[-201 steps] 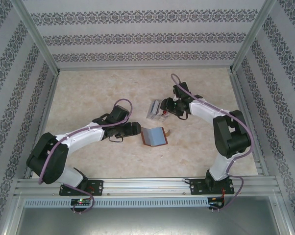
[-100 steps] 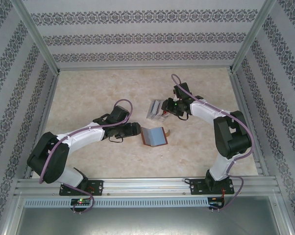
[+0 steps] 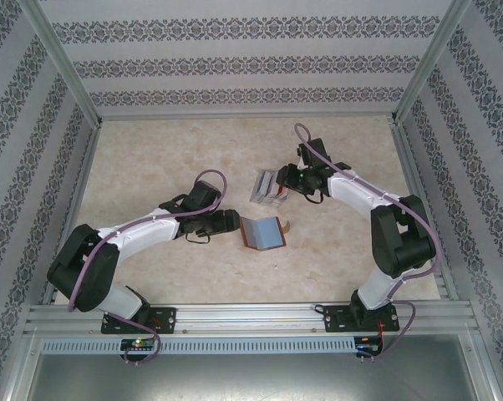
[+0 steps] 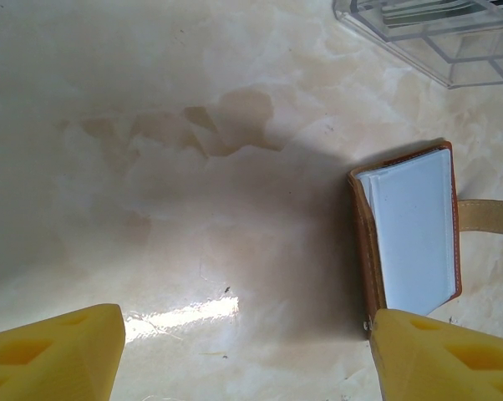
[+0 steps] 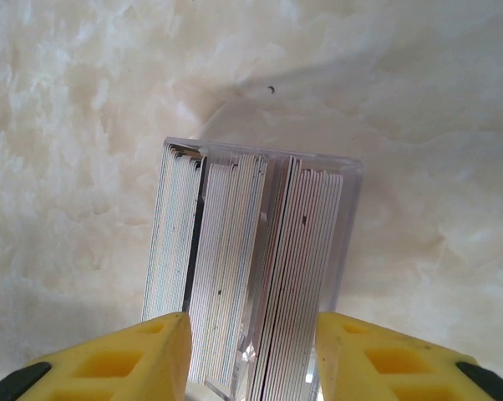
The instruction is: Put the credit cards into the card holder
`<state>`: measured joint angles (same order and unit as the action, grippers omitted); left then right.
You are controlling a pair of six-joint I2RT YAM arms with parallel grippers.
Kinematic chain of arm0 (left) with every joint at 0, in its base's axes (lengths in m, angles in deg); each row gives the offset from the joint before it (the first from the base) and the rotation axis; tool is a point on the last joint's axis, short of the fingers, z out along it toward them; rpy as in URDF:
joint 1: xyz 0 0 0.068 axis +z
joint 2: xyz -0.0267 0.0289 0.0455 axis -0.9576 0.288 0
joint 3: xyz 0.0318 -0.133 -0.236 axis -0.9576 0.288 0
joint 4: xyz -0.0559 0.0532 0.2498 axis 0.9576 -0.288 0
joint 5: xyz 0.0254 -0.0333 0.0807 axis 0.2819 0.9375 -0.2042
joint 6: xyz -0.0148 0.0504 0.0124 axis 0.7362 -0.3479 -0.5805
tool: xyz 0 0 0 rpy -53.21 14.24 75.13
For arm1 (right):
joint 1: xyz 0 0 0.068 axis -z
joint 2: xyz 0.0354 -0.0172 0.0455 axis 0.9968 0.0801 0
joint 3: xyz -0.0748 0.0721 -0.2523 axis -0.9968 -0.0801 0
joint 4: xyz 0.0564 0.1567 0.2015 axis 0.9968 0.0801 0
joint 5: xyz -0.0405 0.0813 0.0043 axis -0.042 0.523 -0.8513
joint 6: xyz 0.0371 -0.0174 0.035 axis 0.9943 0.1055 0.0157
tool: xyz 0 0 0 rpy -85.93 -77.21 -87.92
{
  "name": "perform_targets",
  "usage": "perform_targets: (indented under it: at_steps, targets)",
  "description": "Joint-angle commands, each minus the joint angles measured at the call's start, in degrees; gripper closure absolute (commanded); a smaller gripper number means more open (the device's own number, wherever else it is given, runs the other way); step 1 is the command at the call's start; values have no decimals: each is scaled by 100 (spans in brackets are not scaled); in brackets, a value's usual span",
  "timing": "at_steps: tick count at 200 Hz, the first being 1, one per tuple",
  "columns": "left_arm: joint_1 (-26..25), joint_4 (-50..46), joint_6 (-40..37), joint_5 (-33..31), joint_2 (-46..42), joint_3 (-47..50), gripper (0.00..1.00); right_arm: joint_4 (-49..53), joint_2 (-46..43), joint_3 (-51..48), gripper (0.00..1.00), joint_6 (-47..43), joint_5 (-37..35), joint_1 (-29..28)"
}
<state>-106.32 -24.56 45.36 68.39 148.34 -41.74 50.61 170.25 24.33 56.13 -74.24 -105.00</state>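
Entry, right gripper (image 5: 253,327): hanging over the credit cards (image 5: 235,251) with jaws standing at a middling gap, one yellow finger showing down each side of the stack; not possible to tell whether the pads are pressing on any card or merely straddling. Directly ahead of and between those fingers: cards standing on edge in rows, packed inside a clear box (image 5: 353,217), long edges running straight away from the fingertips and flat faces turned toward the pads, so lying square to a pinch across their thickness. Beyond the box, bare marbled table (image 5: 84,100). Entry, card holder (image 3: 264,231): lying off to the side of the right gripper, toward the arm bases, near the box but apart from it, open with the pale pocket side facing up. Entry, left gripper (image 4: 247,322): hovering low with jaws spread wide and gripping nothing, the holder sitting just ahead of one fingertip and outside the gap, its near corner right against that finger, contact not possible to judge. Long axis of the holder running forward from that fingertip, clasp tab (image 4: 490,215) pointing sideways away from the gap. Judging by this layout: left arm much the nearer to the holder, right arm the nearer to the cards; next move likely hinging on drawing cards up along their own plane, then carrying them back and sideways to the holder.
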Motion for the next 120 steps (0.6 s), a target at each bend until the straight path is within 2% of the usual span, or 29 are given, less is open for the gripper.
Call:
perform_targets:
  at_steps: [1,45,120]
  targets:
    - [-60,-232,-172,-77,-10,-201,22,-198,141,23,54,105,127,22]
    - [-60,-161,-142,-22,-35,-106,22,-263,235,64,50,211,376,21]
    - [-61,41,-72,-85,-168,114,22,-572,173,-13,57,403,835,118]
